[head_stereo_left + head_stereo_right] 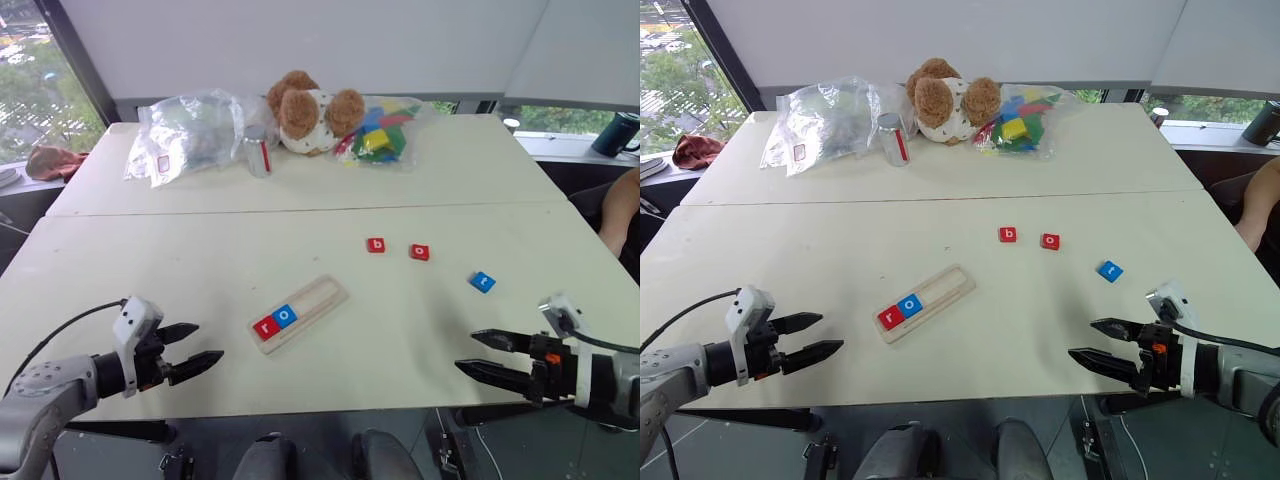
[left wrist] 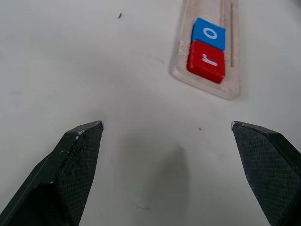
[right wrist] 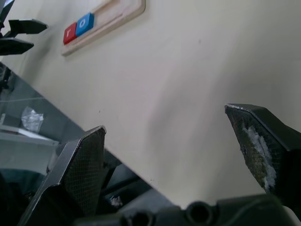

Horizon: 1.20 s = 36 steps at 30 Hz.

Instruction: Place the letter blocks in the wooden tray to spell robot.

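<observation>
Both pincers, left pincer (image 1: 192, 350) and right pincer (image 1: 486, 356), hang released at the tabletop (image 1: 180, 250) near edge; wooden tray (image 1: 318, 299) holds r (image 1: 265, 326), o (image 1: 285, 316); risk: grabbing red o (image 1: 419, 252) before b (image 1: 376, 245), or nudging the tray.

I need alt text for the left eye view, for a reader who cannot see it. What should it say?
A wooden tray on a pale table holds a red r block and a blue o block; red b, red o and blue t blocks lie loose beyond it. The left gripper and right gripper hover open near the front edge.
</observation>
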Tool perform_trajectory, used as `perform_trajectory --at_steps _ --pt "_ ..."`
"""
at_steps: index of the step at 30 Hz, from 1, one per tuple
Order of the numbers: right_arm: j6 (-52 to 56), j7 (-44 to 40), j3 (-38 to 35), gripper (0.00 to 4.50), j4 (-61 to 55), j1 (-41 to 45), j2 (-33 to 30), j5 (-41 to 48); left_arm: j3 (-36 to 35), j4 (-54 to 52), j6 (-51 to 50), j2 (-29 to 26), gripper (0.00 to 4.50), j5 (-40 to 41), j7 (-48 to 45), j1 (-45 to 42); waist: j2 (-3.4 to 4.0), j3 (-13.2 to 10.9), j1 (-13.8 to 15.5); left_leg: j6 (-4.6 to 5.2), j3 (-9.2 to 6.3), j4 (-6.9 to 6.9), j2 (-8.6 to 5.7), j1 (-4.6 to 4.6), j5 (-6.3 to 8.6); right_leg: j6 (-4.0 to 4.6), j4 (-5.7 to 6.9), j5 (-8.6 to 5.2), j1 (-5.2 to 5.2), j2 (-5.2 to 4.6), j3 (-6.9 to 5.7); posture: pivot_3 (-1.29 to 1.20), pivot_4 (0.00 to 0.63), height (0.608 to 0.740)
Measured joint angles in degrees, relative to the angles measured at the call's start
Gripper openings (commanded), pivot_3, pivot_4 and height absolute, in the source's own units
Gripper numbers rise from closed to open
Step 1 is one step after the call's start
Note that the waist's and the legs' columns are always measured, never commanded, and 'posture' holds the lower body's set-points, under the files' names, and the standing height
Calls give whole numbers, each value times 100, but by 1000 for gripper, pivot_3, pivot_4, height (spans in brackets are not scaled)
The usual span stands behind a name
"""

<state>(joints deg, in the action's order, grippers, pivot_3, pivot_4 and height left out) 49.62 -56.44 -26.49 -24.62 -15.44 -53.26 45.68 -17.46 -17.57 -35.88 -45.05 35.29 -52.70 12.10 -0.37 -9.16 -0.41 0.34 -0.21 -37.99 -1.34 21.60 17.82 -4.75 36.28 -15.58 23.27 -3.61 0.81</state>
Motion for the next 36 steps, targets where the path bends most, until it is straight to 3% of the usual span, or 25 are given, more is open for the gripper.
perform_trajectory --at_steps 13,19,26,36 --pt "-195 140 448 4411 369 385 -147 -598 10 214 265 -139 4500 -188 -88 -401 0 0 9 1 0 1 -1 3 1 -1 -4 1 3 0 -1 0 150 740" --pt "275 9 459 4411 117 1002 -268 -27 348 -316 470 -331 4500 -259 -391 -782 3 -1 -20 2 0 2 0 7 2 -15 -9 8 5 0 0 0 150 740" --pt "807 639 1007 4411 -962 1458 123 748 1267 -341 1256 365 4500 -864 -209 -975 3 -1 7 2 -1 0 -1 14 2 -17 -10 10 7 0 -2 0 150 740" --pt "942 883 1302 4411 -1397 1496 -119 794 1936 572 2568 1029 4500 -1953 179 -1038 1 0 89 5 -1 -2 -2 22 3 -17 -12 10 15 0 -5 0 150 740"
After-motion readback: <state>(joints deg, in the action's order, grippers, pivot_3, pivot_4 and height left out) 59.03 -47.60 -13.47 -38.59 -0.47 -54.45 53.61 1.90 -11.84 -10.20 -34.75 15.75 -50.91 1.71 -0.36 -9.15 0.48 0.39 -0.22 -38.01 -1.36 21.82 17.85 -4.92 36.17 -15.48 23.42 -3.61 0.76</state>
